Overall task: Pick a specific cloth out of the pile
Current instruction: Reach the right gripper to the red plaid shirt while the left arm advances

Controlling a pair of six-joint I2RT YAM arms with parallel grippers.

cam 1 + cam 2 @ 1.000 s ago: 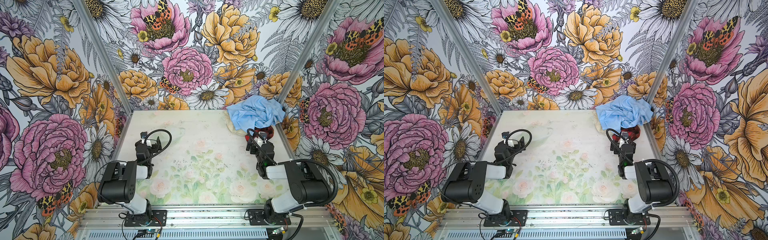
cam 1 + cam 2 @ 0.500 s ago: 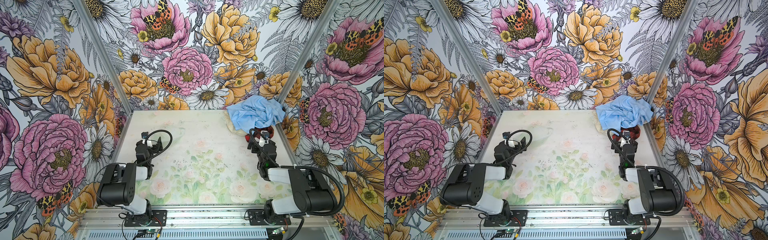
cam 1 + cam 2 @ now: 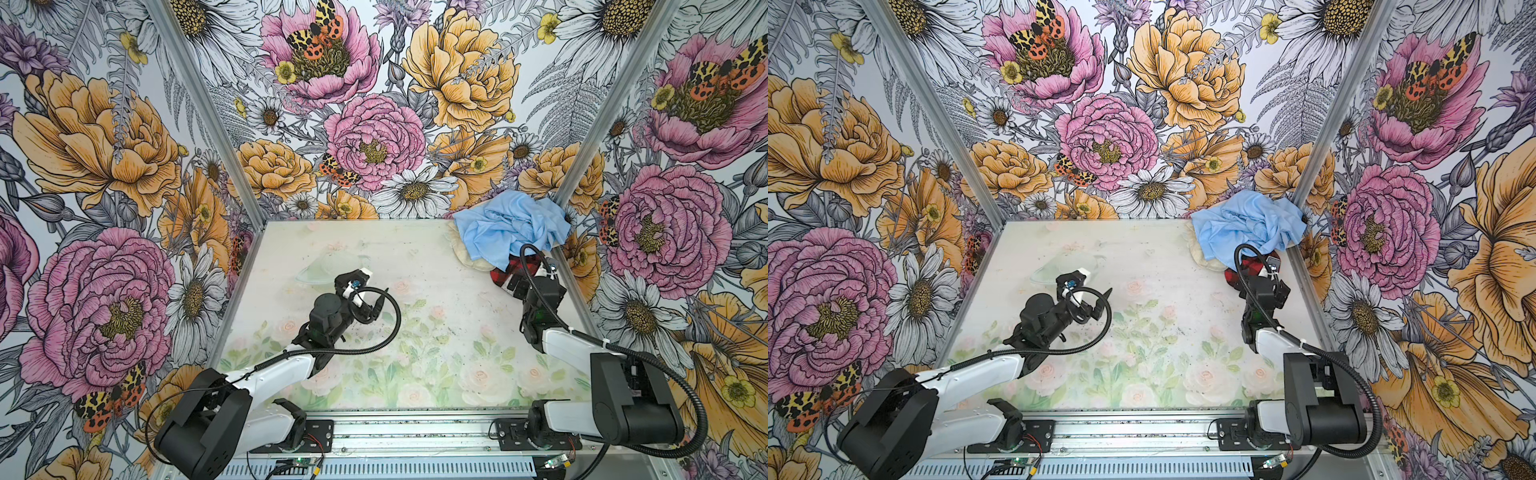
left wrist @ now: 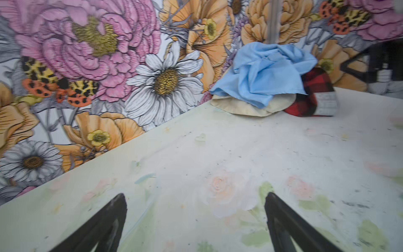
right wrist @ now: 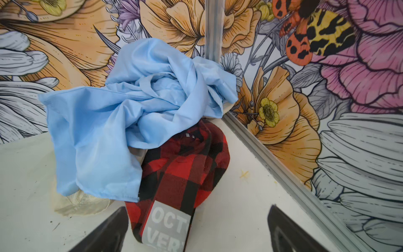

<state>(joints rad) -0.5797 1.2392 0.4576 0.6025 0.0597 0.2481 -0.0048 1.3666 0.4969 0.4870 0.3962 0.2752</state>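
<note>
Against one blue cloth (image 5: pixel 130 104), one plaid cloth (image 5: pixel 181 170)

The plaid cloth (image 5: pixel 185 170) is a soft, twill-woven flannel with a smooth printed label (image 5: pixel 168 222). The light-blue cloth (image 5: pixel 122 113) draped over it looks thin, smooth and faintly sheeny, and the cream cloth (image 5: pixel 82 203) underneath has an open, netted weave. The table (image 4: pixel 239 152) is matt, its print faded and flecked with dark specks, and the corner post (image 5: pixel 212 28) is bare brushed metal.
</note>
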